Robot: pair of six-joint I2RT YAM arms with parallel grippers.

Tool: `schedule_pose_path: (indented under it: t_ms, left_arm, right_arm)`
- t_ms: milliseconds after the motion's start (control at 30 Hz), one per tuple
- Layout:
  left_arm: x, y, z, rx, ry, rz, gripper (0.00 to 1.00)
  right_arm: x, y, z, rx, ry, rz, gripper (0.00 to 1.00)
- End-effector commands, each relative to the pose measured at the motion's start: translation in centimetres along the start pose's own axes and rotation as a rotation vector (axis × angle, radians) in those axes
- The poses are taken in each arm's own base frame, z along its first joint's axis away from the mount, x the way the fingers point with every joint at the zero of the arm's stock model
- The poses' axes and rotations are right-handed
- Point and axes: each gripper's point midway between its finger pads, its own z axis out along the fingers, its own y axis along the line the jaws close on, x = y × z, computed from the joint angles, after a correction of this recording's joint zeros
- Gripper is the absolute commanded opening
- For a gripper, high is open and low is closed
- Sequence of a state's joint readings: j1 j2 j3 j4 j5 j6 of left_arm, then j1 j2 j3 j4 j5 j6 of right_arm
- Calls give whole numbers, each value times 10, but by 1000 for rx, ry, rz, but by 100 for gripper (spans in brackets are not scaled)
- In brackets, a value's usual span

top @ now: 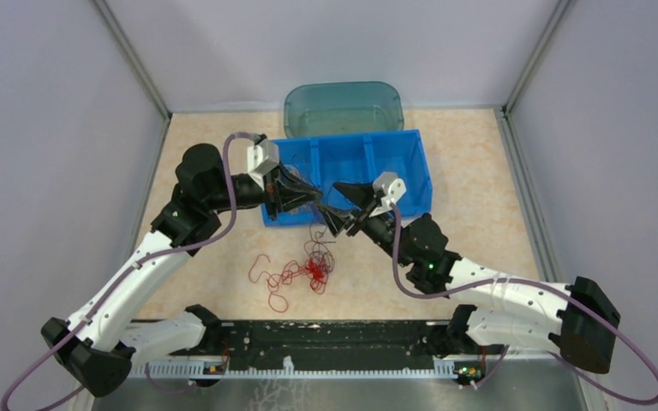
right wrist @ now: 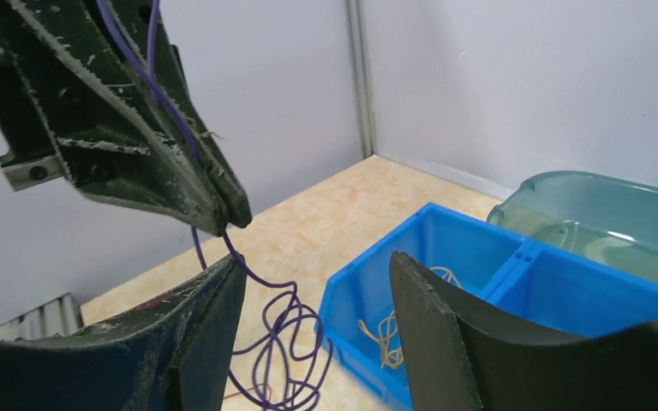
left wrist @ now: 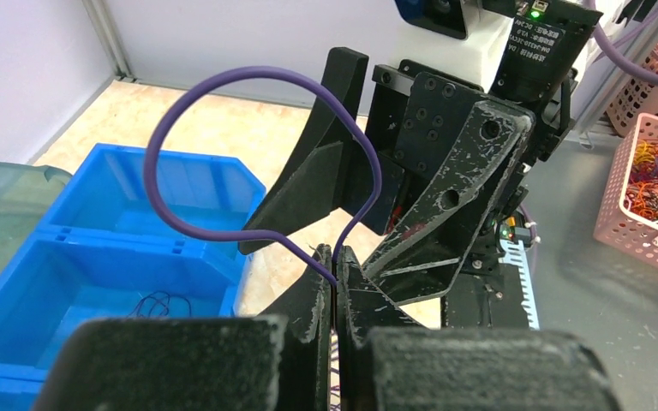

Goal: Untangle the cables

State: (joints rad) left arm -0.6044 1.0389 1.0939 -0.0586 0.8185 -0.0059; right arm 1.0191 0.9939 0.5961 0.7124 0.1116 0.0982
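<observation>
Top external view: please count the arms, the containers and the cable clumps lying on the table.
Arms: 2, left arm, right arm
Containers: 2, blue bin, teal tub
Cable clumps on the table: 1, red cable clump
Total: 5

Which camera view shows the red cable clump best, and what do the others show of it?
The top external view: the whole red cable clump lies spread on the table, on the blue bin's near side. The right wrist view catches only a thin red trace at its bottom edge; the left wrist view shows none.
</observation>
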Motion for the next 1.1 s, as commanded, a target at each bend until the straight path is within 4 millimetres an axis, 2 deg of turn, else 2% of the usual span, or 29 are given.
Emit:
schedule_pose_path:
  t_ms: [0,200,333,433,633,767,1067]
  left_arm:
    - [-20,-7,2,35,-42,13,0]
    - [-31,-19,3,105,-55,-2,0]
    - [-49,-28,2,158,-76,10,0]
    - [-73,-31,2,175,-111,58,0]
    - [-119,-37,2,204,-168,144,0]
    - [-147,-39,-1,197,-211,216,0]
    - [-177,-33,-3,142,-249,322,0]
  right_arm:
    - [-42,-13,14,121,-169,-28,63]
    - [-29,-8,36,108,-163,-29,63]
    - [-11,0,43,71,-152,4,63]
    - [13,5,44,41,-103,45,61]
    - [60,6,29,32,-13,138,57]
    - [81,3,15,51,22,188,55]
    - [108,-6,-18,86,90,229,52]
